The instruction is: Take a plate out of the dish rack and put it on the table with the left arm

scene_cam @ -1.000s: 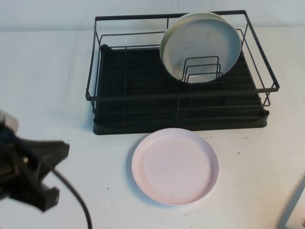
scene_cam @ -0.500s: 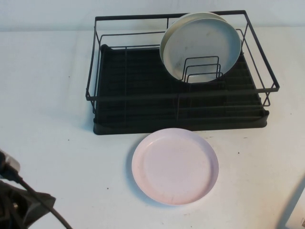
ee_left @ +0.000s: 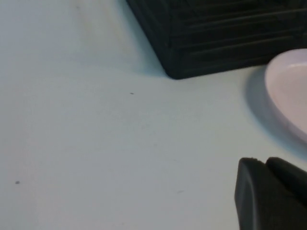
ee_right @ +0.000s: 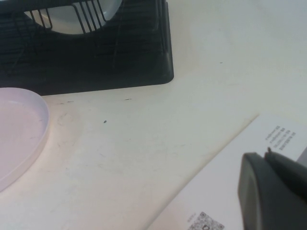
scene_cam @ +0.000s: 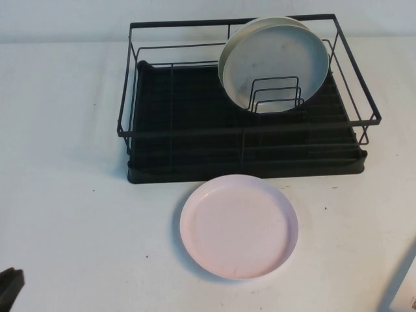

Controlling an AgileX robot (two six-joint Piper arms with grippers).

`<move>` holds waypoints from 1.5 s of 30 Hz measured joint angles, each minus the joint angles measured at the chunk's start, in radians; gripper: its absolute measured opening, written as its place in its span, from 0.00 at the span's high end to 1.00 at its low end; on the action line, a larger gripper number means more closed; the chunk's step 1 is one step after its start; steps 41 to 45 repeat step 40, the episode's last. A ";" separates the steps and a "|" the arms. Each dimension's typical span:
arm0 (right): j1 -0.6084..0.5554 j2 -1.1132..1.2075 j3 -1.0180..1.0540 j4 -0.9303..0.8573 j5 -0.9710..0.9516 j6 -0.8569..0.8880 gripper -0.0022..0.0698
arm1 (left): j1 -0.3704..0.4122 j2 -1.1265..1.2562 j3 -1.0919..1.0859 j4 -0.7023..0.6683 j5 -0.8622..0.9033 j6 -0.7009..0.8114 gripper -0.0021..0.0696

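The pale pink plate (scene_cam: 238, 225) lies flat on the white table (scene_cam: 78, 195), just in front of the black wire dish rack (scene_cam: 244, 140). It also shows in the left wrist view (ee_left: 290, 91) and the right wrist view (ee_right: 17, 134). Only a black tip of the left arm (scene_cam: 10, 287) shows at the bottom left corner of the high view. My left gripper (ee_left: 263, 163) is shut and empty, low over bare table, well to the left of the plate. My right gripper (ee_right: 266, 155) is shut and empty over a printed sheet.
A cream grey-green plate (scene_cam: 276, 65) stands upright in the rack's dividers at the back right. A white printed paper sheet (ee_right: 225, 191) lies at the table's right front. The rack's front corner (ee_left: 172, 67) is well away from the left gripper.
The left arm has drawn back down and to the left, almost out of the high view. The pink plate and the rack have not moved.
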 joint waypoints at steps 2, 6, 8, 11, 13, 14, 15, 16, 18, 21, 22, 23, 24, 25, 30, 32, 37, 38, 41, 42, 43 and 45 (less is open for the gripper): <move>0.000 0.000 0.000 0.000 0.000 0.000 1.00 | 0.000 -0.102 0.046 0.107 -0.005 -0.113 0.97; 0.000 0.000 0.000 0.000 0.000 0.000 1.00 | 0.009 -0.261 0.111 0.213 -0.006 -0.213 0.97; 0.000 0.000 0.000 0.002 0.000 0.000 1.00 | 0.028 -0.286 0.142 0.232 -0.013 -0.231 0.97; 0.000 0.000 0.000 0.004 0.000 0.000 1.00 | 0.069 -0.291 0.182 0.241 -0.024 -0.241 0.97; 0.000 0.000 0.000 0.004 0.000 0.000 1.00 | 0.096 -0.291 0.204 0.232 -0.033 -0.242 0.97; 0.000 0.000 0.000 0.004 0.000 0.000 1.00 | 0.110 -0.291 0.216 0.223 -0.040 -0.243 0.97; 0.000 0.000 0.000 0.004 0.000 0.000 1.00 | 0.119 -0.291 0.226 0.217 -0.047 -0.244 0.97; 0.000 0.000 0.000 0.004 0.000 0.000 1.00 | 0.130 -0.291 0.240 0.213 -0.063 -0.244 0.97; 0.000 0.000 0.000 0.004 0.000 0.000 1.00 | 0.142 -0.291 0.266 0.203 -0.086 -0.244 0.97; 0.000 0.000 0.000 0.004 0.000 0.000 1.00 | 0.149 -0.291 0.272 0.180 -0.115 -0.238 0.97; 0.000 0.000 0.000 0.004 0.000 0.000 1.00 | 0.149 -0.291 0.272 0.176 -0.117 -0.235 0.97; 0.000 0.000 0.000 0.004 0.000 0.000 1.00 | 0.149 -0.291 0.272 0.170 -0.117 -0.229 0.97; 0.000 0.000 0.000 0.004 0.000 0.000 1.00 | 0.149 -0.291 0.272 0.168 -0.117 -0.227 0.97; 0.000 0.000 0.000 0.004 0.000 0.000 1.00 | 0.149 -0.291 0.272 0.167 -0.119 -0.225 0.97; 0.000 0.000 0.000 0.004 0.000 0.000 1.00 | 0.149 -0.291 0.272 0.163 -0.123 -0.221 0.97; 0.000 0.000 0.000 0.004 0.000 0.000 1.00 | 0.149 -0.291 0.272 0.161 -0.123 -0.219 0.97; 0.000 0.000 0.000 0.004 0.000 0.000 1.00 | 0.149 -0.291 0.274 0.161 -0.123 -0.219 0.97; 0.000 0.000 0.000 0.004 0.000 0.000 1.00 | 0.149 -0.291 0.274 0.161 -0.123 -0.219 0.97; 0.000 0.000 0.000 0.004 0.000 0.000 1.00 | 0.149 -0.291 0.274 0.161 -0.123 -0.219 0.97; 0.000 0.000 0.000 0.004 0.000 0.000 1.00 | 0.149 -0.291 0.274 0.161 -0.123 -0.219 0.97; 0.000 0.000 0.000 0.004 0.000 0.000 1.00 | 0.149 -0.291 0.274 0.161 -0.123 -0.219 0.97; 0.000 0.000 0.000 0.004 0.000 0.000 1.00 | 0.149 -0.291 0.274 0.161 -0.123 -0.219 0.97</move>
